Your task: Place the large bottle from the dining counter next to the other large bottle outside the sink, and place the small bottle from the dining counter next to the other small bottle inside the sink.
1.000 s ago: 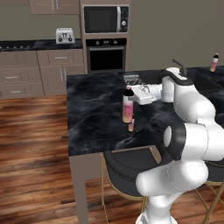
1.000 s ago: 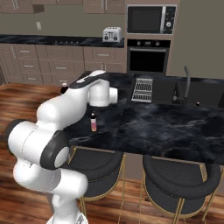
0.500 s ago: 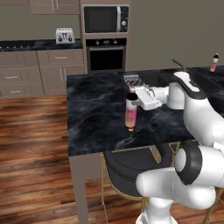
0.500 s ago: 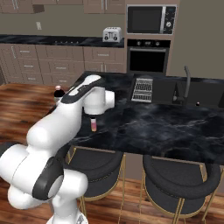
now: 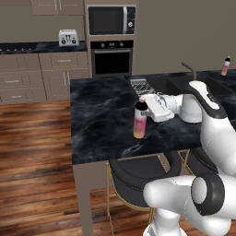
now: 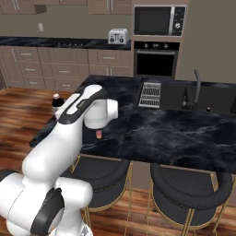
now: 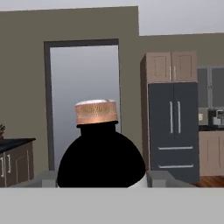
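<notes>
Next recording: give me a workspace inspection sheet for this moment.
Surface: glossy black marble-look dining counter, veined pale grey.
Job's things: pink black-shouldered copper-capped bottle held upright above the counter; second pink bottle upright beyond the dark sink.
Clutter: ribbed grey drain rack beside the sink.
Grippers: hand grips the copper-capped bottle's shoulder.
Cables: nothing seen.
Surroundings: black gold-legged stools, silver toaster, black microwave.

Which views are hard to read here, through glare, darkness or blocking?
Left base view: soft but readable, the gripper holding the pink bottle above the dining counter. Right base view: the arm hides most of that bottle. Hand view: a bottle shows as a black silhouette, detail lost.
</notes>
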Controlling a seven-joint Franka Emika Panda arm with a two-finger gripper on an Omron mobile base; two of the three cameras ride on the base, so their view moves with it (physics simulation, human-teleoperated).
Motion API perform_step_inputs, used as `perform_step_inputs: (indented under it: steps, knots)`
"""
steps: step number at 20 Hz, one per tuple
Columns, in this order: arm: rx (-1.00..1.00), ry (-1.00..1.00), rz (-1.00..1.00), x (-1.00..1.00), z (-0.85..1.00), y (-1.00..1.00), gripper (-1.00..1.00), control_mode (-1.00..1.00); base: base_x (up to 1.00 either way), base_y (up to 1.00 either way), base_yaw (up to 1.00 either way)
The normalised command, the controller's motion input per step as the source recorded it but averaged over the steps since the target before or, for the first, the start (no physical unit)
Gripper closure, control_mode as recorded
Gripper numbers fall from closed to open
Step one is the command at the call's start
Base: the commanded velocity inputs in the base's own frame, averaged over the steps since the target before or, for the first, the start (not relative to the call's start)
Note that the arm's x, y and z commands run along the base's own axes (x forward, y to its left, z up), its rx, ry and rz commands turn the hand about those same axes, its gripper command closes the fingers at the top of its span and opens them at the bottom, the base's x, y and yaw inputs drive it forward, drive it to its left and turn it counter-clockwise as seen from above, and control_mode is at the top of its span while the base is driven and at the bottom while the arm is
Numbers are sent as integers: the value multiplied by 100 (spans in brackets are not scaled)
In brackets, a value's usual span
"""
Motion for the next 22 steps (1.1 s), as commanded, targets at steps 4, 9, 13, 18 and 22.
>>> perform_step_inputs:
  steps: [4,9,13,18,22]
  knots:
    - [0,0,0,0,0,0,100,100,0,0,0]
    - [0,0,0,0,0,0,100,100,-5,0,1]
    - [0,0,0,0,0,0,100,100,-39,0,6]
    - [0,0,0,0,0,0,100,100,-59,0,7]
    - [0,0,0,0,0,0,100,100,-61,0,6]
